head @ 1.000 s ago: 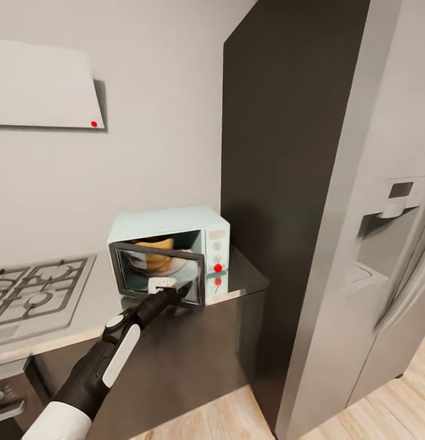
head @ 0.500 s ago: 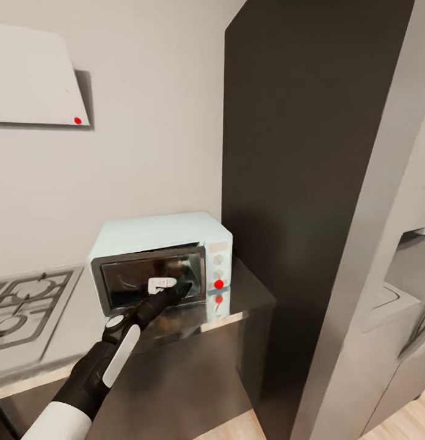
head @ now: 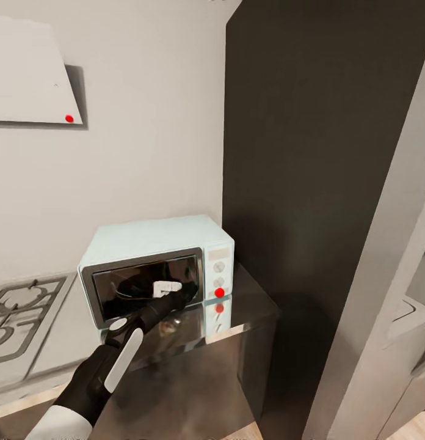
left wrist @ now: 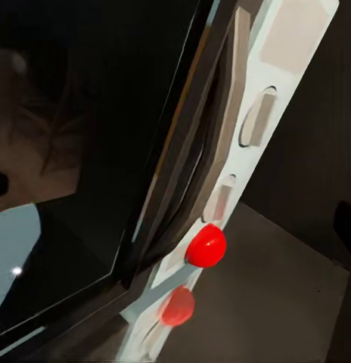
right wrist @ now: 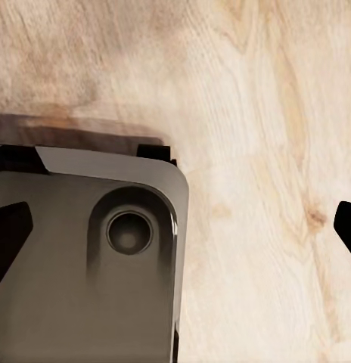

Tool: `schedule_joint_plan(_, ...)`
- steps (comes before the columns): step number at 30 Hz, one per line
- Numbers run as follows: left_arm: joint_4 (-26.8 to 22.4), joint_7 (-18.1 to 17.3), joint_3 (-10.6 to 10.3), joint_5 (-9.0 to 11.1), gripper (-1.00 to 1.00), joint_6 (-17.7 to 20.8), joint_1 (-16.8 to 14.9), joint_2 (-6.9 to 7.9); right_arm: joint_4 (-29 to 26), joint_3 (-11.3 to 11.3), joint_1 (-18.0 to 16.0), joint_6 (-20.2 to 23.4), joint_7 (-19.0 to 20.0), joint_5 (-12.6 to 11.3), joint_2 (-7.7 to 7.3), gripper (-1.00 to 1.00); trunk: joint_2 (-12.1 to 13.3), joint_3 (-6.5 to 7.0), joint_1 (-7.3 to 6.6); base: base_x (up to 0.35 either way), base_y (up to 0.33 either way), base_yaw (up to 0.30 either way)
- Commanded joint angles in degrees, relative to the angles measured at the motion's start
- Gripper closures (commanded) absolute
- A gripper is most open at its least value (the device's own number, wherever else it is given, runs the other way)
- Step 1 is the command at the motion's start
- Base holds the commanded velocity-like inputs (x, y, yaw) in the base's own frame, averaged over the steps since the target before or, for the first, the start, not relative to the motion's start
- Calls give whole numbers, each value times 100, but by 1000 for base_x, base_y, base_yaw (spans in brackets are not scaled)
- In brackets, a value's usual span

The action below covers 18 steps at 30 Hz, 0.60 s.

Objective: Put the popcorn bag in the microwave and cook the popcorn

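Observation:
The pale mint-blue microwave (head: 152, 237) stands on the grey metal countertop (head: 246, 308) against the wall. Its dark glass door (head: 145, 282) lies flat against the box front. My left gripper (head: 187, 292) touches the door's lower right part, next to the white panel with two knobs and a red dot (head: 219, 293). The left wrist view looks closely at the door edge, the panel and the red dot (left wrist: 206, 246); the left gripper (left wrist: 172, 200) has its fingertips wide apart, open and empty. The popcorn bag is hidden behind the dark glass. My right gripper (right wrist: 175, 234) hangs open over the wood floor.
A gas hob (head: 17, 305) sits in the countertop left of the microwave. A tall dark cabinet (head: 298, 153) rises right beside it, with a steel fridge (head: 389, 275) further right. A white wall unit (head: 26, 79) hangs at upper left. Part of the robot's grey base (right wrist: 85, 257) lies below the right gripper.
The microwave door swung from half open to flat against the box, with my left gripper following it. The bag inside went out of sight behind the glass. The head view moved closer to the microwave.

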Motion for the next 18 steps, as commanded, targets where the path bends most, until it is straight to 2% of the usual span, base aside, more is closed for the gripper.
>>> schedule_joint_plan(1,-12,225,197,15,-100,38,-82,6,18,-4,-8,-33,6,37,-2,-100,-2,-6,0,-230,0,0)
schedule_joint_plan(6,-13,486,186,22,-100,48,-82,9,18,-19,-8,-33,3,-12,-12,-100,-2,-6,0,-323,0,0)
schedule_joint_plan(18,-8,510,176,59,-100,114,-82,0,18,-18,-8,-33,8,-32,-24,-100,-2,-6,0,-346,0,0)
